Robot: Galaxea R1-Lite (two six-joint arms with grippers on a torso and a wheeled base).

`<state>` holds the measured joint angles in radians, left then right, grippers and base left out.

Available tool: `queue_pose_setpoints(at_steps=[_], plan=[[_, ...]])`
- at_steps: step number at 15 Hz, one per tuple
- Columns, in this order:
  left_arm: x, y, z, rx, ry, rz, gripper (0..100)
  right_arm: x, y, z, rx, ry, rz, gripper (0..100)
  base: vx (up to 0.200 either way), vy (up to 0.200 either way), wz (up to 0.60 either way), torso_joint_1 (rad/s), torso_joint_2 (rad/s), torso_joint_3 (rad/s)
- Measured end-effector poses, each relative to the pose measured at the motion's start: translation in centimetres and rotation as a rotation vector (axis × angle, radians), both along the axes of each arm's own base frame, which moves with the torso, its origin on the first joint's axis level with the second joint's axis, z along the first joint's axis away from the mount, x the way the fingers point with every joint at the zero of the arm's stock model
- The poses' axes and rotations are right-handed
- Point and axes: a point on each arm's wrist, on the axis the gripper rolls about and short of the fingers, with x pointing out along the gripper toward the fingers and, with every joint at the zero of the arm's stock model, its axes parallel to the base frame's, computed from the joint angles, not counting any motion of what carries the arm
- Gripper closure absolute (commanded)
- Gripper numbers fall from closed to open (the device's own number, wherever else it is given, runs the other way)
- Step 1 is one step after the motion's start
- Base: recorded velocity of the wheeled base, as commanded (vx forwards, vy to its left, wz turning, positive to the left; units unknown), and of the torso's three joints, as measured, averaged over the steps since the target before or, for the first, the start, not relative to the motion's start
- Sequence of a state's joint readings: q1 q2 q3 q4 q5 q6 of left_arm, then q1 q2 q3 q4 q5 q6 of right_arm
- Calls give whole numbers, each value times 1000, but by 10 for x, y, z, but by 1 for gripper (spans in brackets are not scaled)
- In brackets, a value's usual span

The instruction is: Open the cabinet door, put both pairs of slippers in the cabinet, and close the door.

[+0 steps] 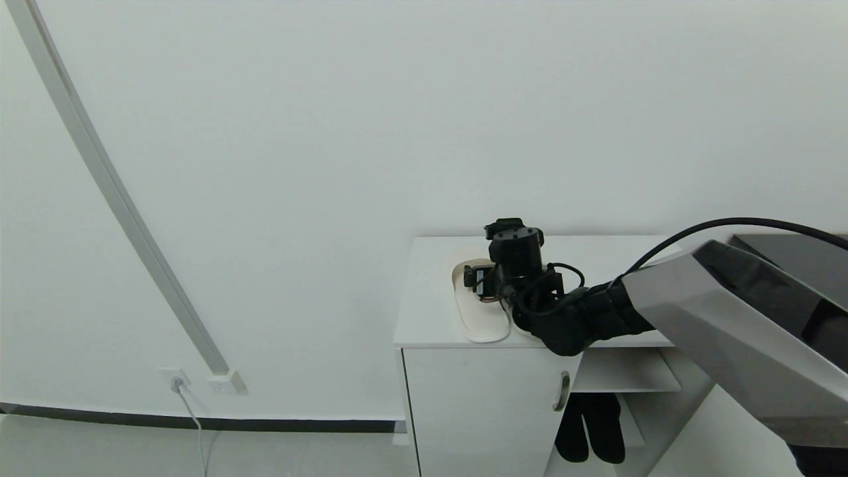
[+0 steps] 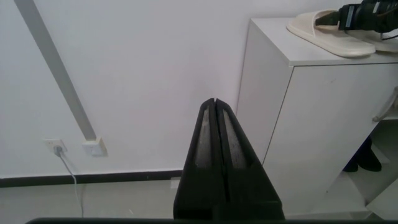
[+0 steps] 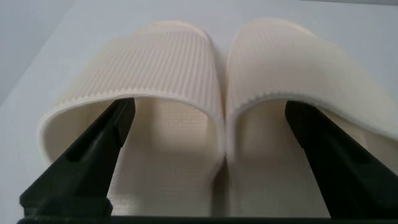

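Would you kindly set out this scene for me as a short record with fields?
Cream slippers: side by side on top of the cabinet
Black slippers: inside the cabinet's open right side, below the shelf
Left door: shut
Right tool: open, one finger under each cream slipper's strap
Left tool: shut, empty, off to the cabinet's left

Pair of cream slippers (image 3: pixel 168 68) w/ ribbed rubbery straps, fine-textured matt footbeds, white cabinet (image 1: pixel 430 311) smooth matt laminate-look, curved handle (image 1: pixel 562 391) at door's 3 o'clock edge dull metal, black slippers (image 1: pixel 596 427) inside matt, soft-looking, right gripper (image 3: pixel 209 107) fingers (image 3: pixel 81 162) matt black plastic
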<state>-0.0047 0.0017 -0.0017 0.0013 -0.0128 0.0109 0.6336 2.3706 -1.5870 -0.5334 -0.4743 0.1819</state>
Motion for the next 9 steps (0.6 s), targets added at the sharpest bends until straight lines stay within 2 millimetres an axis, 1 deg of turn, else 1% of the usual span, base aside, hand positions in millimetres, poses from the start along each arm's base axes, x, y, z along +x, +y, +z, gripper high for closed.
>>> queue_pose_setpoints(at_steps=[1,2,9], plan=[[0,0,0,0,0,0,100,2,0,0,0,-3,-1,0,0,0,0,0,0,0],[0,0,0,0,0,0,100,3,0,-1,-5,-5,-1,100,0,0,0,0,0,0],[0,0,0,0,-1,0,100,3,0,-5,-16,5,-4,100,0,0,0,0,0,0]])
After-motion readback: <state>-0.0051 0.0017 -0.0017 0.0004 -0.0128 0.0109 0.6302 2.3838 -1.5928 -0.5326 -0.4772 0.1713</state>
